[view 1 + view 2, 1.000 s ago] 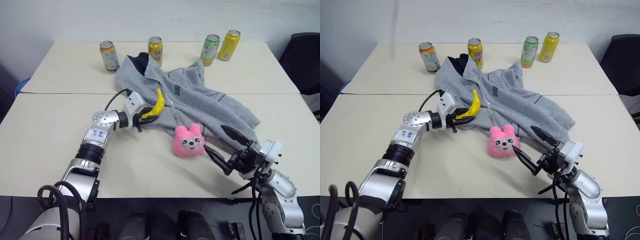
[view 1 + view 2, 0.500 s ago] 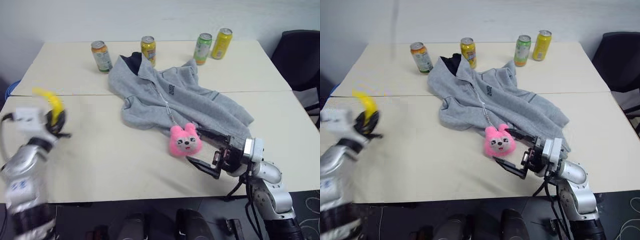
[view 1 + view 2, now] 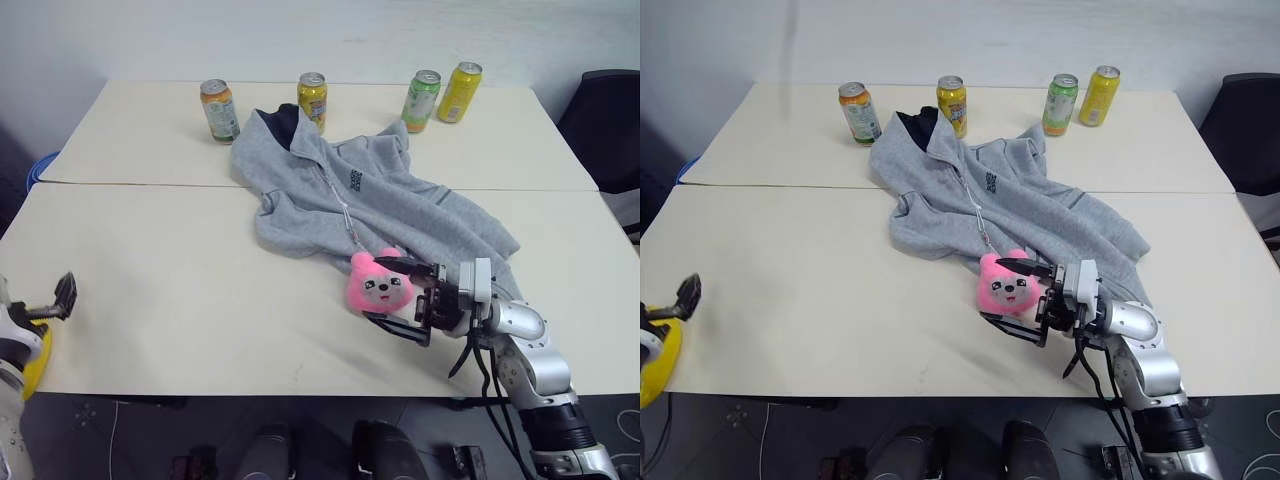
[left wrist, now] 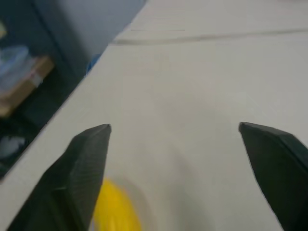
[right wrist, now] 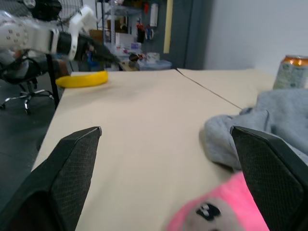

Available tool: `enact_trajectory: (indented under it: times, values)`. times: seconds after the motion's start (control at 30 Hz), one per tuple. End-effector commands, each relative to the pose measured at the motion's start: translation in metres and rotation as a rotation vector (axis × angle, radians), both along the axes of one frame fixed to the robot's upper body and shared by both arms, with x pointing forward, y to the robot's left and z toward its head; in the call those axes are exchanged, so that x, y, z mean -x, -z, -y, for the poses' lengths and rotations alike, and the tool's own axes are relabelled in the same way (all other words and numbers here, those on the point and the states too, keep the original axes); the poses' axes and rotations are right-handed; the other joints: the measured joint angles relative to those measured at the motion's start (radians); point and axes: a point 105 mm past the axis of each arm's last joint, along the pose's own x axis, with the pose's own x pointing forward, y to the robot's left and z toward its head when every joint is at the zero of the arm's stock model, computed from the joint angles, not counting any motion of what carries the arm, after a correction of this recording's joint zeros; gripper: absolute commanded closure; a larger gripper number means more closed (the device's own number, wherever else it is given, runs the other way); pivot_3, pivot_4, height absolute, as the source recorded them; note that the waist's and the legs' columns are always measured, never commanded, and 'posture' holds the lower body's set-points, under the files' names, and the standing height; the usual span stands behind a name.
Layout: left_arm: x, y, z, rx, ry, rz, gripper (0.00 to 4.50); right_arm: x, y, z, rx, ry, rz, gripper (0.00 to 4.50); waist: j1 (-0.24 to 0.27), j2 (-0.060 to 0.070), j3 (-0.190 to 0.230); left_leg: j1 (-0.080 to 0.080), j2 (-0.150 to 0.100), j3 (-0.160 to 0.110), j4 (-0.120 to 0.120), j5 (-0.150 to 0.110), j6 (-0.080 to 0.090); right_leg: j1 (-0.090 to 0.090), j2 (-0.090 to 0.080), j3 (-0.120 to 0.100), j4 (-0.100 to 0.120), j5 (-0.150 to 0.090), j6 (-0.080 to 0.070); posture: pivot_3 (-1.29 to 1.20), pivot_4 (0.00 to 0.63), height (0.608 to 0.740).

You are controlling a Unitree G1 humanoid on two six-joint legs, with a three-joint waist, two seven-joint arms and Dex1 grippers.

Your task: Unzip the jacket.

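Right gripper [image 3: 397,300], fingers spread, brackets the pink plush toy [image 3: 378,283] at five o'clock of the jacket [image 3: 360,200]; left gripper [image 3: 670,306], fingers apart, hangs over a banana [image 3: 658,355].

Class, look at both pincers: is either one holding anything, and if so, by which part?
Nothing is held. The left pincer stands open above the banana at the table's edge; the right pincer stands open around the pink plush toy, not gripping it.

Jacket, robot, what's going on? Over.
Left gripper open by banana at table edge. Right gripper open around pink toy. Jacket zipped. Toy on zipper's end.
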Motion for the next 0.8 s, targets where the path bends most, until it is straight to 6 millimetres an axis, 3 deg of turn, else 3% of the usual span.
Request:
enact_trajectory:
  times: [0.03,0.13,0.3,0.53,0.7,0.8]
  values:
    - [-0.027,-0.034,0.060,-0.321,0.383,0.020,0.02,-0.008,-0.004,0.015,0.123,0.113,0.067,0.00,0.003,0.000,0.000,0.000,0.000,0.000,0.000,0.000,0.000,0.000,0.000,0.000,0.000,0.000,0.000,0.00,0.150,0.740]
    - [-0.049,-0.023,0.118,-0.405,0.757,-0.022,0.02,-0.029,-0.007,0.030,0.171,0.306,0.055,0.00,0.004,0.002,0.001,0.000,-0.001,0.001,0.000,-0.001,-0.002,0.000,-0.002,0.000,-0.002,0.000,-0.001,0.00,0.150,0.740]
    - [-0.094,0.007,0.174,-0.566,1.090,-0.139,0.02,-0.041,-0.006,0.046,0.292,0.457,0.072,0.00,0.001,0.003,0.001,0.000,0.000,0.002,0.000,0.002,0.000,-0.001,0.002,0.000,0.003,0.000,-0.001,0.00,0.150,0.740]
    - [-0.156,0.023,0.216,-0.708,1.223,-0.251,0.02,-0.043,0.000,0.061,0.412,0.587,-0.031,0.00,0.003,0.003,0.001,-0.002,-0.001,0.009,0.001,0.005,0.003,-0.004,0.008,-0.009,0.006,0.001,-0.001,0.00,0.150,0.740]
    - [-0.172,0.031,0.231,-0.721,1.284,-0.331,0.02,-0.028,0.001,0.064,0.435,0.585,-0.039,0.00,0.006,0.002,0.002,-0.002,-0.001,0.009,0.001,0.005,0.004,-0.004,0.008,-0.009,0.007,0.001,0.000,0.00,0.150,0.740]
    - [-0.173,0.035,0.238,-0.706,1.331,-0.357,0.02,-0.004,-0.013,0.050,0.321,0.455,0.010,0.00,0.007,0.001,0.002,-0.002,-0.001,0.008,0.001,0.005,0.004,-0.004,0.007,-0.009,0.007,0.001,0.000,0.00,0.150,0.740]
